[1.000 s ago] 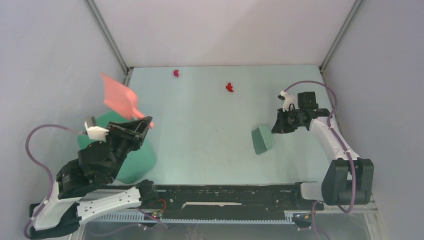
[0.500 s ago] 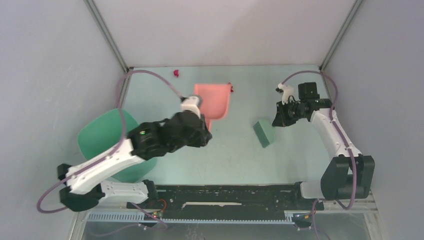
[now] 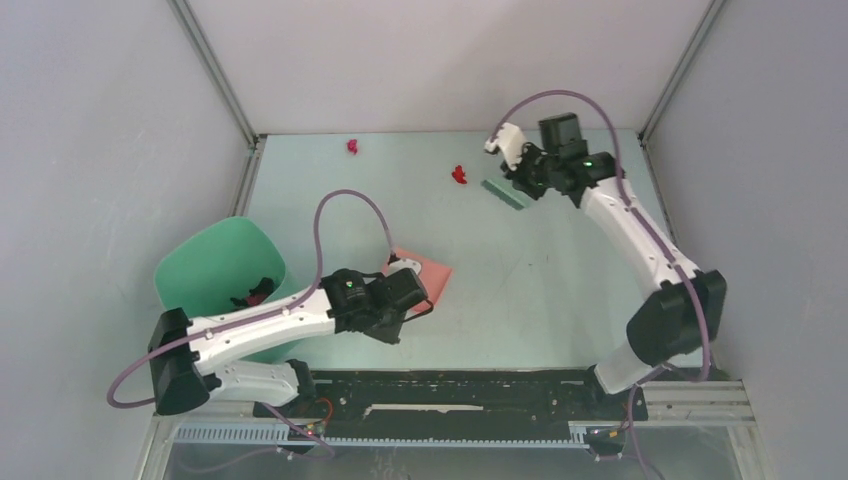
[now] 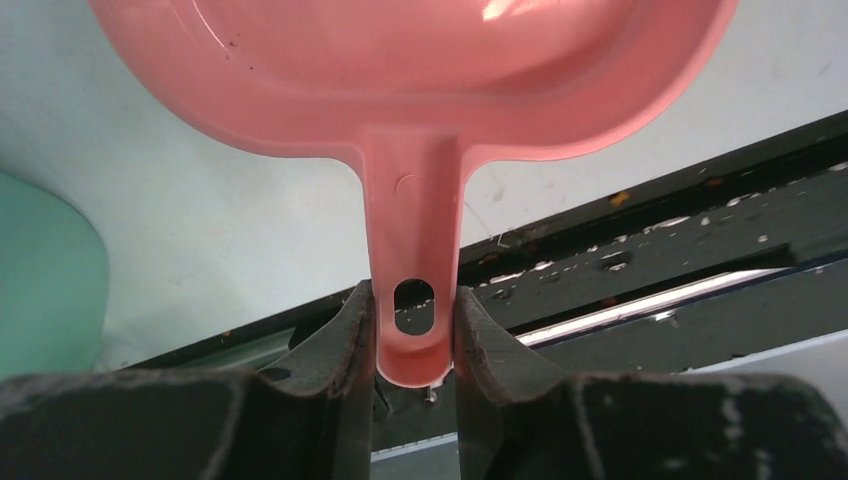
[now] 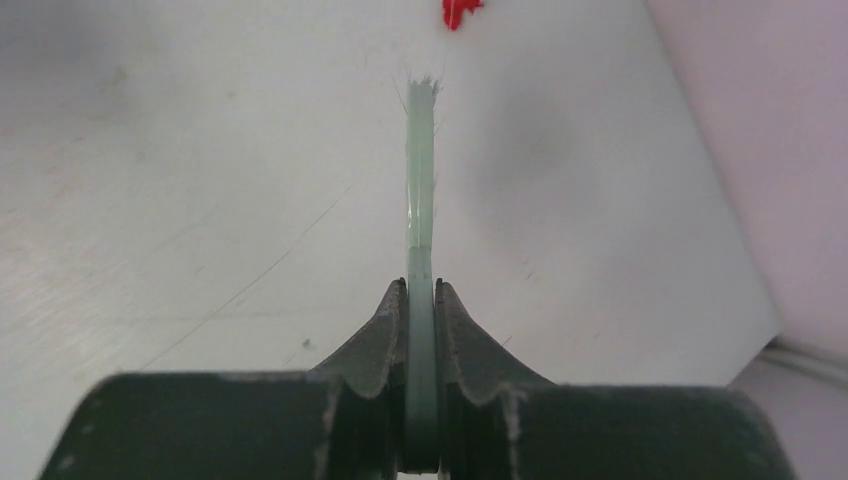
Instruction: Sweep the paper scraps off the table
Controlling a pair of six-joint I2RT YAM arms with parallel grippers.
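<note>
Left gripper (image 4: 412,310): pinching the handle of a pink plastic dustpan (image 4: 420,70), low over the near part of the pale mint-green flat table (image 3: 560,290).
Round green plastic bin (image 3: 205,265): near left.
Right gripper (image 5: 420,300): clamped on a thin pale-green brush (image 5: 421,170).
Paper scraps (image 3: 459,175): crumpled red one just beyond the brush tip; magenta one (image 3: 352,146) at the far edge.

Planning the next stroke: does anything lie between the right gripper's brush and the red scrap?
Nothing visible. Only bare table separates the brush, held by the right gripper, from the red scrap; the pink dustpan lies off that line.
</note>
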